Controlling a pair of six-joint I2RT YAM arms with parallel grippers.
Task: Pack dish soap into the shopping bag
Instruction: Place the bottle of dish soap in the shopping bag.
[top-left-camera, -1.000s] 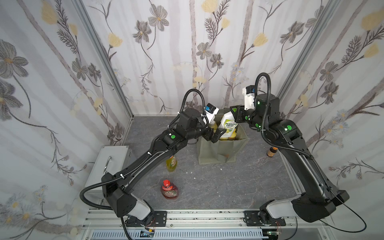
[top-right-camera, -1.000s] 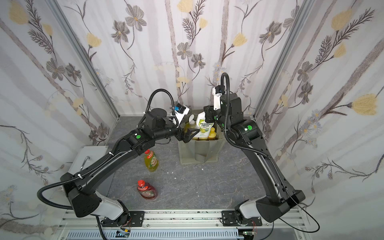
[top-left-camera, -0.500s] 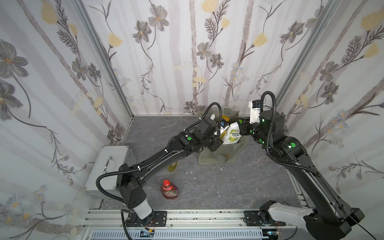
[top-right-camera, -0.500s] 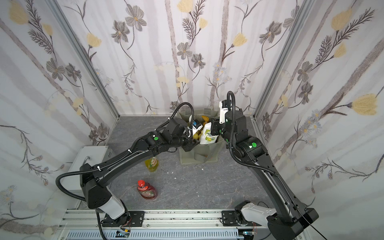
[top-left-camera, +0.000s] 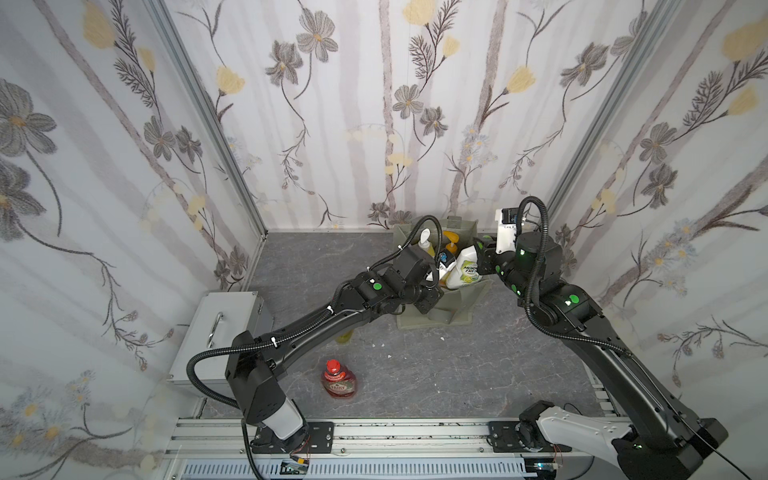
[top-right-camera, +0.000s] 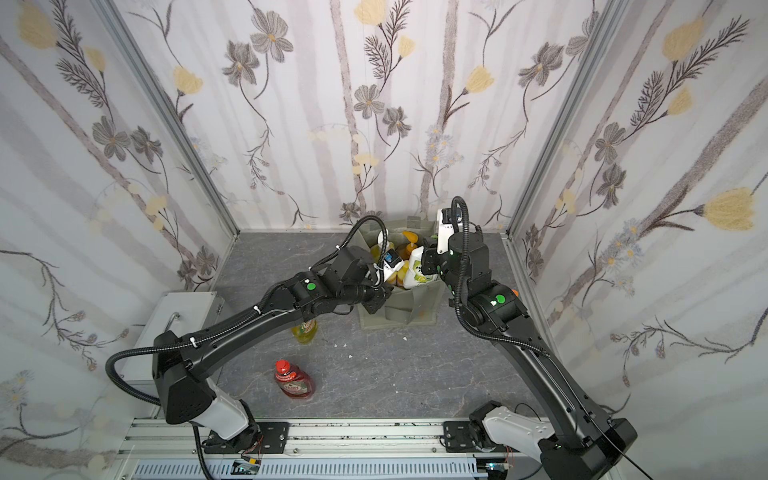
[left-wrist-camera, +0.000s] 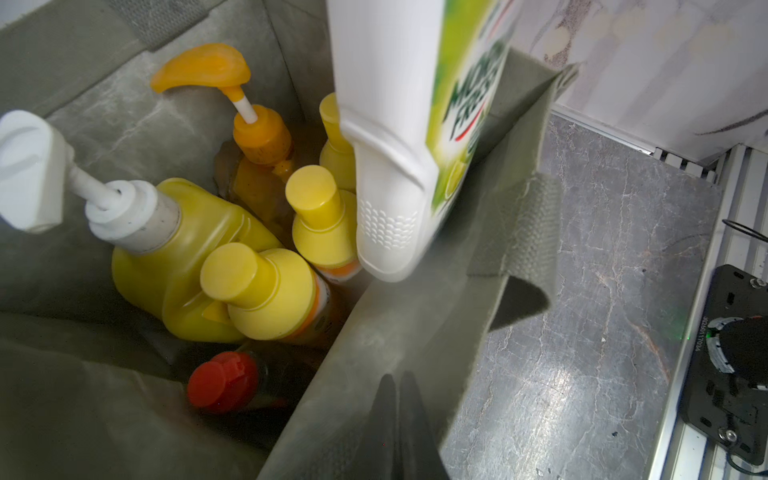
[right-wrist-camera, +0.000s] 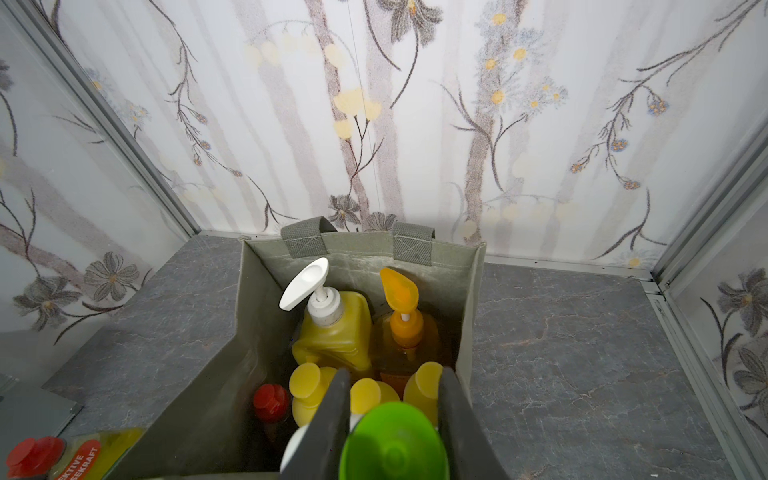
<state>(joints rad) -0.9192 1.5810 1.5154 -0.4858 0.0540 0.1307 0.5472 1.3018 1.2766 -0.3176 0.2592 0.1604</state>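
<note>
Grey-green fabric forms the shopping bag (right-wrist-camera: 266, 299), which stands open on the bench (top-left-camera: 457, 374) directly beneath the right tool (right-wrist-camera: 395, 390). Step in hand, by my judgement: lowering a bottle into the bag. The right tool is clamped on the top of the white bottle (top-left-camera: 464, 270), one finger either side of its green cap (right-wrist-camera: 395, 444), and the bottle's base hangs just inside the bag's mouth, close to the wall nearest the left tool (left-wrist-camera: 399, 407), not yet set down. The left tool has its fingers drawn together on that wall's rim (the fabric there is blurred, but it reads as a pinch holding the mouth open). Contents below the right tool: a yellow pump bottle (right-wrist-camera: 332, 332) and an orange pump bottle (right-wrist-camera: 405, 332) on the side far from it, three yellow-capped bottles (right-wrist-camera: 307, 382) nearer, and a red-capped bottle (right-wrist-camera: 272, 401) in the corner toward the left tool. All appear upright, closely packed. Next move calls for a straight descent into the gap beside the yellow caps, then release; the base may catch on a cap or the rim. Outstanding on the bench: a red bottle (top-left-camera: 338, 380) standing well apart from both tools, and a yellow-green bottle (top-right-camera: 304, 330) under the left arm (top-right-camera: 249, 328), nearer the left tool.
</note>
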